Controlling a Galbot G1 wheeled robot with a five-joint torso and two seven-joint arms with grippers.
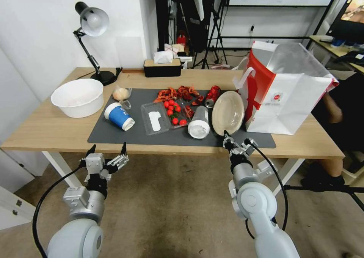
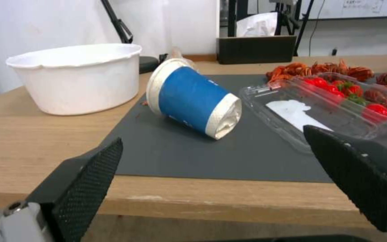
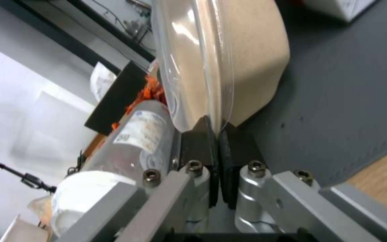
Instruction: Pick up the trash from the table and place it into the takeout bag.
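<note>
Head view, from left to right: a white bowl (image 1: 77,97) is seen at the left of the tabletop (image 1: 45,131), just left of the dark mat (image 1: 151,136). At the lower left of the frame the left claw (image 1: 107,151) is held in front of the tabletop edge, its fingers spread wide and nothing between them. On the mat, a blue cup (image 1: 119,116) is laid on its side, next a clear plastic tray (image 1: 161,115) with small tomatoes, then a grey cup with white lid (image 1: 199,123), also laid on its side. Red food scraps (image 1: 178,94) and a crushed red can (image 1: 212,96) are placed behind them. The beige paper bowl (image 1: 228,113) is tilted on its edge, just right of the grey cup. Its lower rim is pinched by the right claw (image 1: 226,135), whose fingers are closed on it; the right wrist view shows this grip closely. At the right, the takeout bag (image 1: 285,98) is standing upright and open, just beside the bowl.
</note>
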